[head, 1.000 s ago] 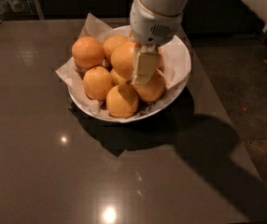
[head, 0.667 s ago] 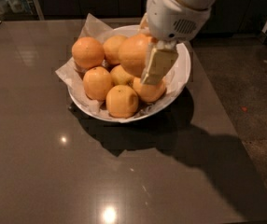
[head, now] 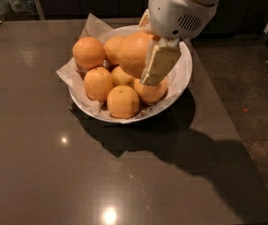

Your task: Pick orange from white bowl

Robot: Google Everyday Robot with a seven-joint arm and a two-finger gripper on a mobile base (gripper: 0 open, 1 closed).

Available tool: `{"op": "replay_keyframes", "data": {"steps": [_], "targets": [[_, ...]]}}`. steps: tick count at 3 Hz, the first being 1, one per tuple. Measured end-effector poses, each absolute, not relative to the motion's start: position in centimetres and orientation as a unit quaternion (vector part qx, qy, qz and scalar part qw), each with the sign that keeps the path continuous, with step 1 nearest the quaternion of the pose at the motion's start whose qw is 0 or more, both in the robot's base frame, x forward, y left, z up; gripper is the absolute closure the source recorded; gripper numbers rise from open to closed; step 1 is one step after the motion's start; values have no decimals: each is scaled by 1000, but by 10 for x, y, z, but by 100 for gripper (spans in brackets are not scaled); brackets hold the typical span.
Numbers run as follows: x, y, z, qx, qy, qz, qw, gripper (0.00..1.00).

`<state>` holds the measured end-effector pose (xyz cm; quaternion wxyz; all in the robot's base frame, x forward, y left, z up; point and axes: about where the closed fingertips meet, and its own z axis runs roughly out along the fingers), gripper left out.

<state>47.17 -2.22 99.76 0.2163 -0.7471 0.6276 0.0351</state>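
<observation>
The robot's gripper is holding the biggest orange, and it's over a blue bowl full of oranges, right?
Not quite: the bowl is white, not blue. The camera view shows it. The rest is right: the gripper holds the biggest orange over the bowl, and other oranges lie in it.

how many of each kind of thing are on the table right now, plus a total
oranges: 7, the largest orange held in the gripper above the heap
white bowl: 1
paper liner: 1
total: 9
</observation>
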Motion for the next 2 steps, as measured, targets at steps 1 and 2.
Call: {"op": "replay_keyframes", "data": {"steps": [1,2], "targets": [[449,-10,1007,-756,621,57,199,100],[445,-11,1007,-757,621,59,193,100]]}}
